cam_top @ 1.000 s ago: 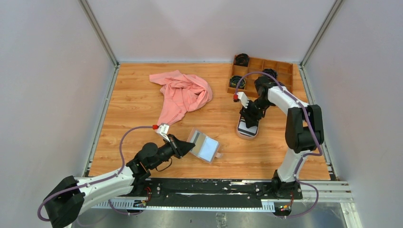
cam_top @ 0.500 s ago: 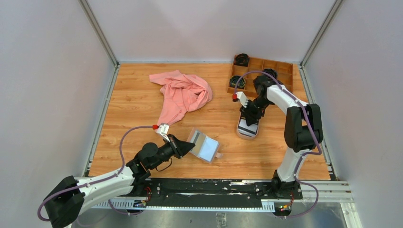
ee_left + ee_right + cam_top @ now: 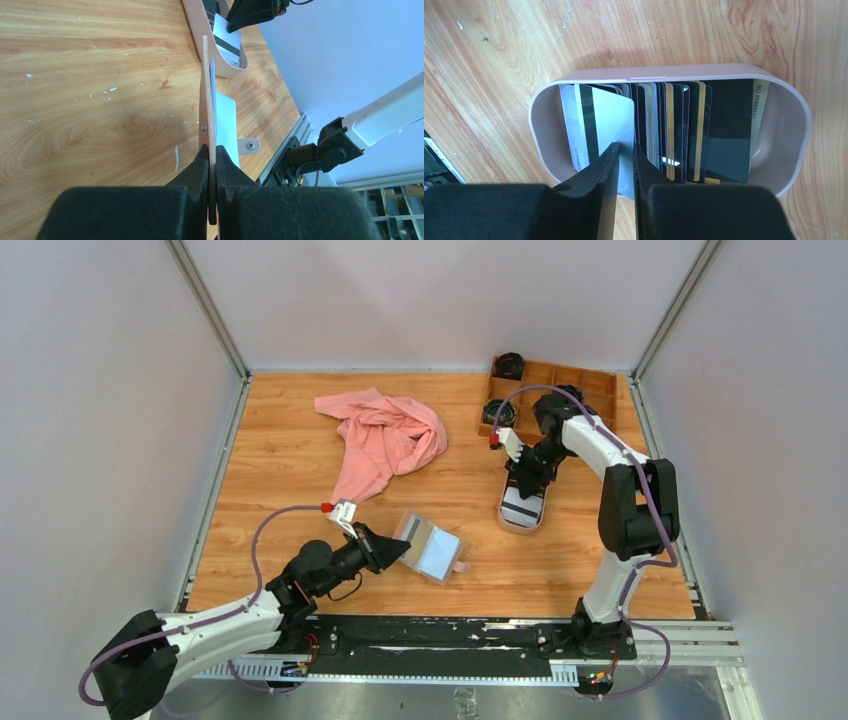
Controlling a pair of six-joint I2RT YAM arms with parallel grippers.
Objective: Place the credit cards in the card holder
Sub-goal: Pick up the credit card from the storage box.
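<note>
- Cloth (image 3: 385,440): a pink crumpled heap, left of centre towards the far side of the table (image 3: 280,490), well apart from everything else.
- Left gripper (image 3: 398,551): low over the near part of the table and pointing right. In the wrist view the gripper (image 3: 212,150) is closed tight, its fingers clamped on the edge of the holder's tan flap.
- Holder (image 3: 435,550): near the middle of the table on the near side, lying open. In the wrist view the pinched tan flap (image 3: 205,90) stands on edge. The pale half lies flat on the wood beside it, with a tan snap tab (image 3: 250,145) sticking out.
- Tray (image 3: 521,525): an oval pinkish tray right of centre, apart from the holder. Its long axis runs near to far.
- Cards (image 3: 684,130): standing fanned inside the tray (image 3: 544,125), mostly black, some with gold stripes. A white card with a black stripe is at one end.
- Right gripper (image 3: 522,485): reaching down into the far end of the tray. In the wrist view the gripper (image 3: 625,150) is drawn in to a narrow gap, with the edge of a grey card (image 3: 611,120) pinched between the fingers. That card's lower end is in the tray among the others.
- Box (image 3: 590,380): a wooden compartment box at the far right corner, beyond the tray. Dark round things sit in its left compartments.
</note>
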